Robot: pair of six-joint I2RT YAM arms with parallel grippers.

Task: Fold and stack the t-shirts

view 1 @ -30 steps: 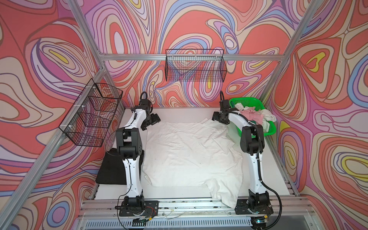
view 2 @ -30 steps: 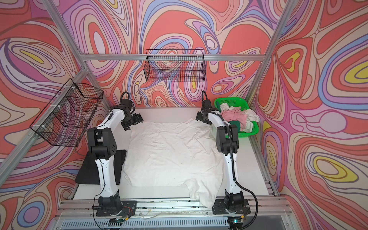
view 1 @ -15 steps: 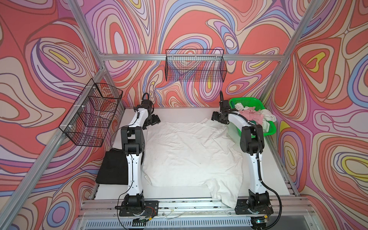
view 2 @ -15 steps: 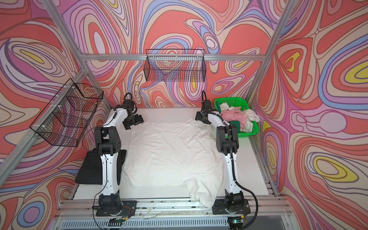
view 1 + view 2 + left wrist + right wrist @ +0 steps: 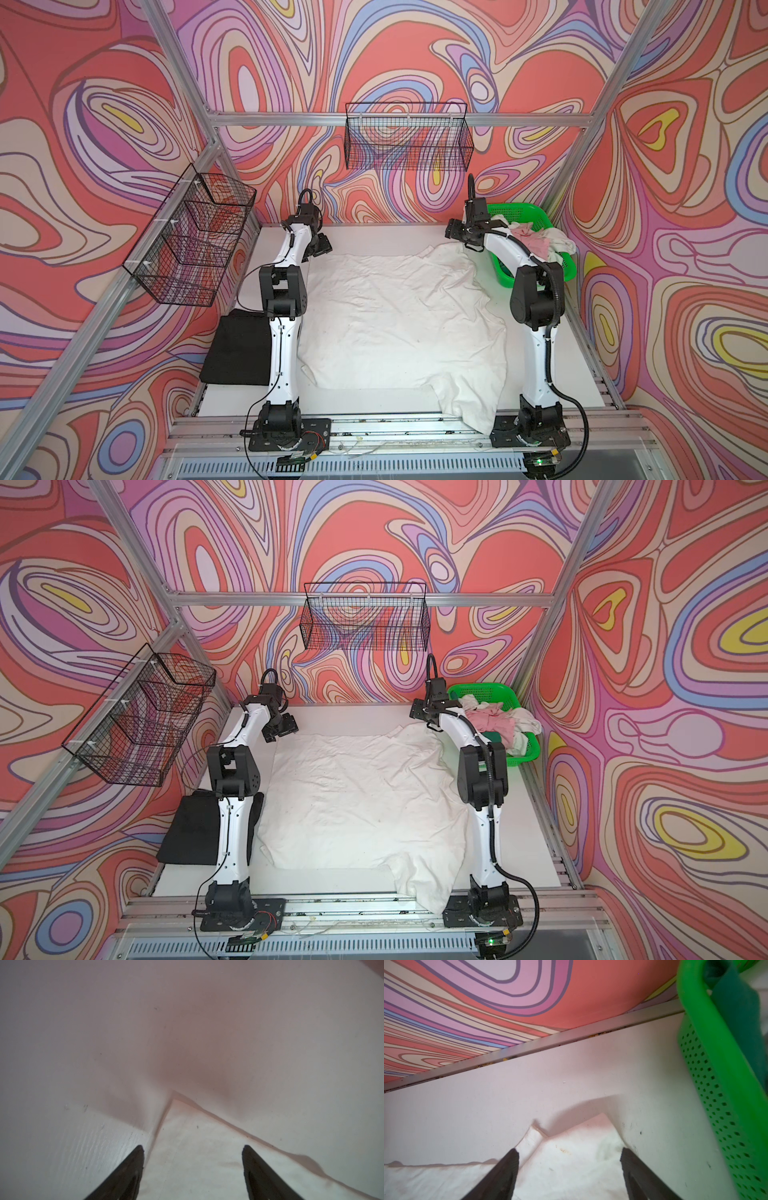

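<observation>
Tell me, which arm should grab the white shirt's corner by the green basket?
Right. The right gripper is open over that off-white shirt corner, beside the green basket; the left gripper is far across.

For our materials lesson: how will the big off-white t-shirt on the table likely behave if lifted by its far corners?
Probably floppy: the off-white t-shirt lies wrinkled, one part drooping over the table edge. Lifted by corners, it would likely sag between them and drag.

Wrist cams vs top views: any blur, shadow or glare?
Left wrist view: soft, dim, pinkish, shadow on the white tabletop beyond the large off-white cloth t-shirt. Right wrist view: sharper, bright green perforated plastic basket crisp. Both top views: even, no glare.
</observation>
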